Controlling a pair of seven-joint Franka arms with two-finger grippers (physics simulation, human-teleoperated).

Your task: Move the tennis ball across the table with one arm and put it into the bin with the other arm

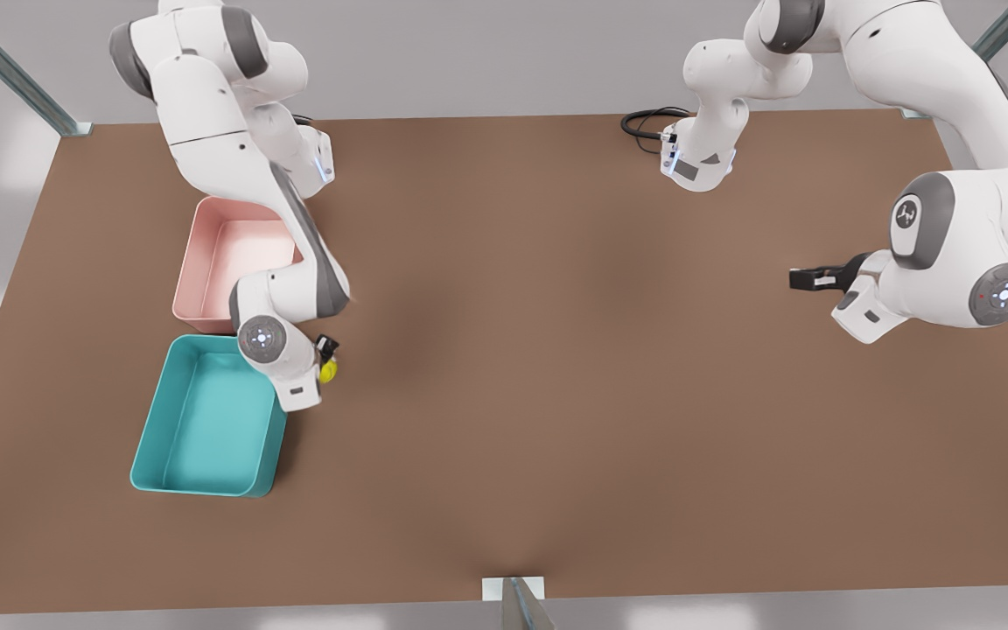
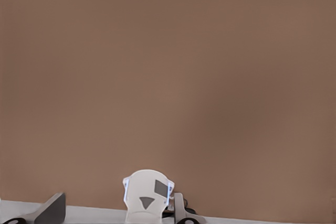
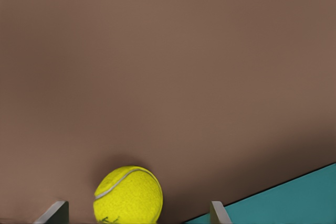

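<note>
The tennis ball is yellow-green and rests low over the brown table, just off the teal bin on the side toward the table's middle. My right gripper is at the front view's left, open, with its fingertips standing on either side of the ball and gaps showing beside it. My left gripper hangs above the table at the front view's right, far from the ball, with nothing in it. One grey fingertip sits far out to the side in the left wrist view, so this gripper is open.
A pale pink tub stands right behind the teal bin, partly under the right arm. A black cable lies by the arm base at the back. A metal post stands at the table's front edge.
</note>
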